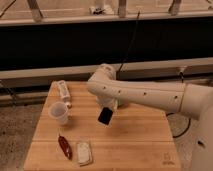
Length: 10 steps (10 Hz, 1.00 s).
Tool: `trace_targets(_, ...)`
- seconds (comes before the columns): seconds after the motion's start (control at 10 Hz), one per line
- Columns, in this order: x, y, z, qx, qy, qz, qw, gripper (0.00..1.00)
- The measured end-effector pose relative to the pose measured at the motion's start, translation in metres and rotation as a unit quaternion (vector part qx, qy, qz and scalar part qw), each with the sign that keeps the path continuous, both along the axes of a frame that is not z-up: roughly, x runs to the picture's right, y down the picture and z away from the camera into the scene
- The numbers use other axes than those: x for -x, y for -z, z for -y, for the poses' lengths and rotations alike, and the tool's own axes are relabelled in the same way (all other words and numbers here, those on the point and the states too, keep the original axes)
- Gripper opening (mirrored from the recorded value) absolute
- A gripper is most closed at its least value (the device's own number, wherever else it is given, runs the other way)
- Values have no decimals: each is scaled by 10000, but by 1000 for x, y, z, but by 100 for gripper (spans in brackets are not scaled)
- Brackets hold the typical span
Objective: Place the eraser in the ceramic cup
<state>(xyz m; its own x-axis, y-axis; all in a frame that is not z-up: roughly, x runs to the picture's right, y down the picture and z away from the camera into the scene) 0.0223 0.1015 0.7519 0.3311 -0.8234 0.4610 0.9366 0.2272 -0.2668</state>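
One arm [145, 95] spans the table [140, 142], its downturned pincer [106, 111] clenched on the eraser [104, 117].

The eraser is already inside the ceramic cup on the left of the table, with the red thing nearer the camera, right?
No. The camera view shows the eraser outside the ceramic cup, held in the tool over the table, to the cup's right in the picture. The cup does stand at the table's left, the red thing nearer the camera.

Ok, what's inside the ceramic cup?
Nothing visible in the ceramic cup; its bottom is hidden by the near wall. The claw, over the table's middle, holds the eraser.
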Motion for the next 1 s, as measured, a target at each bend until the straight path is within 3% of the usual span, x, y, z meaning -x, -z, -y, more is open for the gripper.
trace_targets(0.2,10,-1,10,-50,80,11,10000,0)
trace_targets(0.4,41,-1,24,-119,235,54,9996,0)
trace_targets(1.0,95,-3,50,-270,531,188,9980,0)
